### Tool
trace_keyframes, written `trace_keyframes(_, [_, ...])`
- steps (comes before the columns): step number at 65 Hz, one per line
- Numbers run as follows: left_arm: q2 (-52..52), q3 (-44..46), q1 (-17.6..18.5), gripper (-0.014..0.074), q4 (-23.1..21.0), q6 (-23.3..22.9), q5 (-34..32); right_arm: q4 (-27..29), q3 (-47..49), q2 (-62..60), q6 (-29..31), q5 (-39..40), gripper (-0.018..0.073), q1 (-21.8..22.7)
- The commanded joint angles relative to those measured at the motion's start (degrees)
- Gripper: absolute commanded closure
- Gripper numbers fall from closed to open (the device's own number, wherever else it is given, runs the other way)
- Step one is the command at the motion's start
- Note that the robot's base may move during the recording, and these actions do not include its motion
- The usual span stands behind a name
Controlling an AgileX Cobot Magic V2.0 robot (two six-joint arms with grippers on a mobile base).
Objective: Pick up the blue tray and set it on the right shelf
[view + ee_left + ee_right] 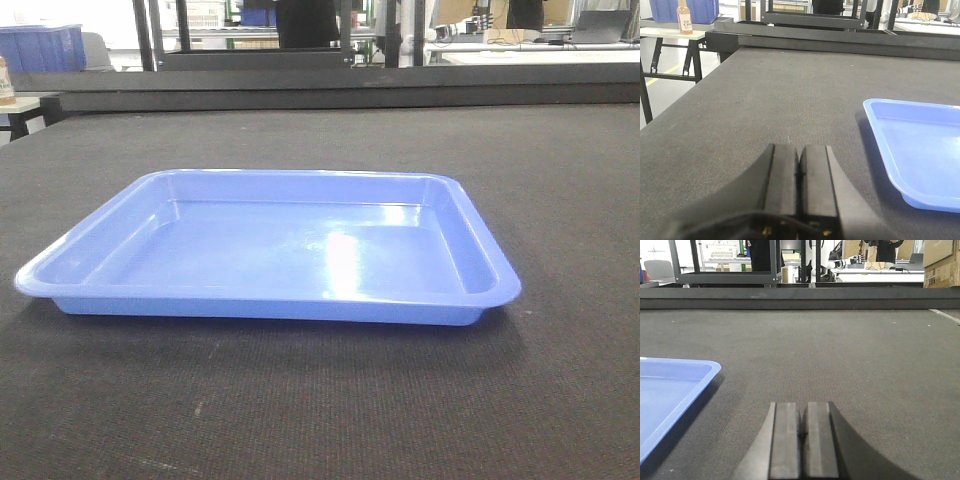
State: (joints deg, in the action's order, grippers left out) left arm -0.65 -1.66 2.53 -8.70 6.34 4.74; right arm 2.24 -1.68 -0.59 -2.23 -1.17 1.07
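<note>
The blue tray (270, 250) lies flat and empty on the dark table top (560, 190) in the front view. In the left wrist view the blue tray (920, 145) is to the right of my left gripper (799, 150), which is shut with nothing between its fingers. In the right wrist view a corner of the blue tray (670, 390) shows at the left, and my right gripper (804, 407) is shut and empty beside it. Neither gripper touches the tray. The right shelf is out of view.
A raised dark ledge (330, 85) runs along the table's far edge. Beyond it stand black metal frames (250, 35). At far left a small side table (675, 34) carries a bottle (684, 17), and a dark blue bin (665, 10) stands behind it.
</note>
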Motion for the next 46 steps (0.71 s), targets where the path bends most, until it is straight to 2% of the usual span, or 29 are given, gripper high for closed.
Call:
trace_keyframes(1, [-0.85, -1.65, 0.22, 0.0645, -0.22, 0.23, -4.74, 0.12, 1.34, -1.16, 0.48, 4.97, 0.0503, 0.00])
trace_keyframes(33, [-0.85, -1.65, 0.22, 0.0645, -0.22, 0.23, -5.54, 0.12, 1.34, -1.16, 0.48, 4.97, 0.0503, 0.00])
trace_keyframes(42, [-0.85, -1.65, 0.22, 0.0645, -0.22, 0.23, -9.49, 0.12, 1.34, -1.16, 0.48, 5.11, 0.0503, 0.00])
trace_keyframes(46, [-0.85, -1.65, 0.22, 0.0645, -1.64, 0.23, -10.78, 0.12, 1.34, -1.16, 0.48, 6.32, 0.0503, 0.00])
